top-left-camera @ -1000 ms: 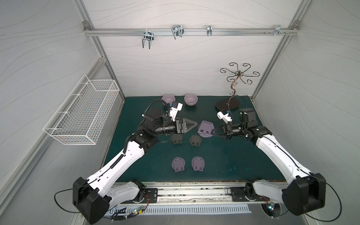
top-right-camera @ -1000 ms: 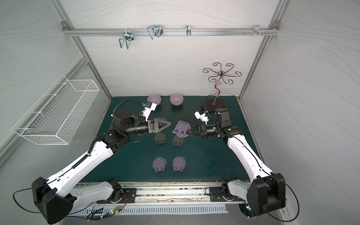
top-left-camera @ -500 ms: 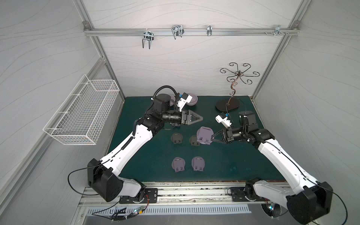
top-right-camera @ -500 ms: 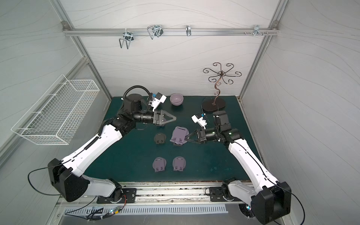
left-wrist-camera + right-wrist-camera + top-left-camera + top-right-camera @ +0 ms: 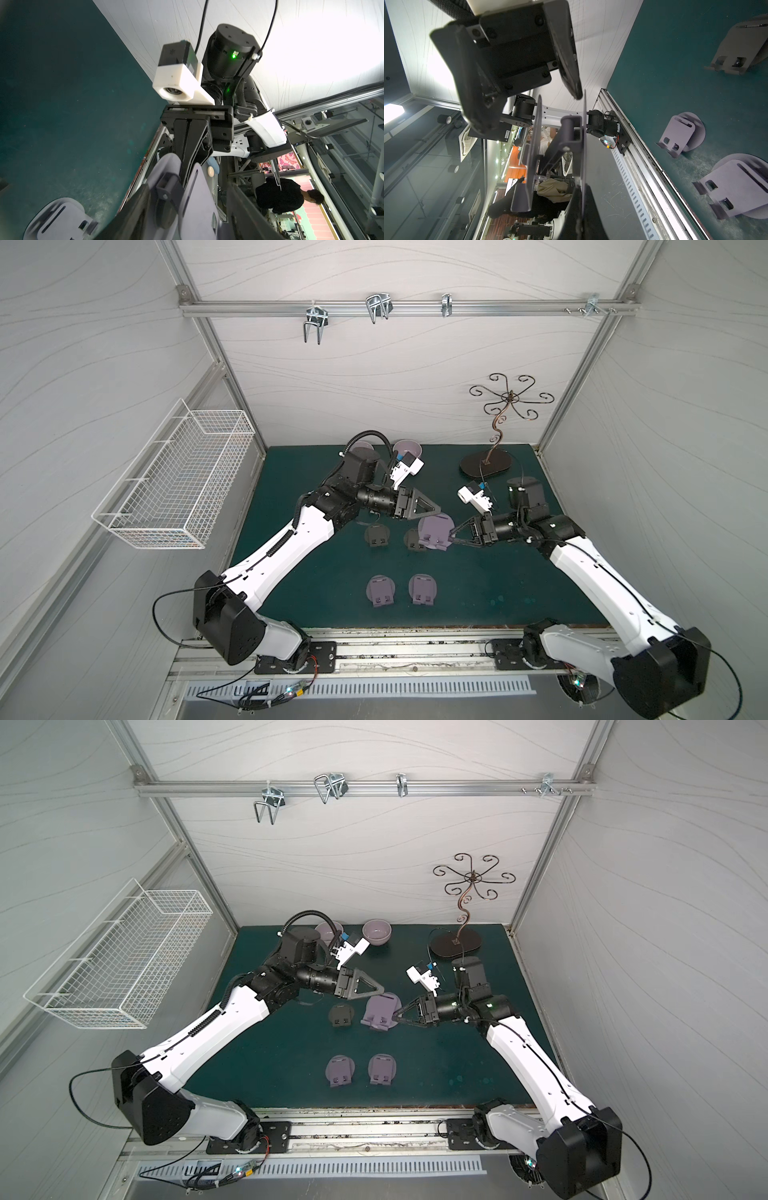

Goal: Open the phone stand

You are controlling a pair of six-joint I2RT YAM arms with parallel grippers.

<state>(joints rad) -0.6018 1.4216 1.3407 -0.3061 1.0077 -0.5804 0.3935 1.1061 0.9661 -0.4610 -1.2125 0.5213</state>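
The lilac phone stand point(image 5: 432, 526) point(image 5: 379, 1010) hangs above the green mat at mid-table, its two plates joined by a hinged arm. My right gripper point(image 5: 451, 533) point(image 5: 397, 1017) is shut on the rim of one plate; in the right wrist view the gripper point(image 5: 580, 188) pinches that thin plate edge, with the phone stand point(image 5: 535, 145) seen edge-on. My left gripper point(image 5: 436, 512) point(image 5: 380, 992) comes in from the opposite side and is open. In the left wrist view the gripper point(image 5: 188, 187) has its fingers either side of the phone stand point(image 5: 199, 199), one finger clear of it.
Two dark folded stands point(image 5: 376, 536) point(image 5: 413, 540) lie just under the held one. Two lilac stands point(image 5: 380, 589) point(image 5: 424, 588) rest nearer the front edge. Bowls point(image 5: 377, 932) and a wire jewellery tree point(image 5: 484, 464) stand at the back; a wire basket point(image 5: 178, 485) hangs on the left wall.
The left gripper rose toward the back, then came over the stand with its jaws a little narrower. The right gripper carried the stand slightly toward the front.
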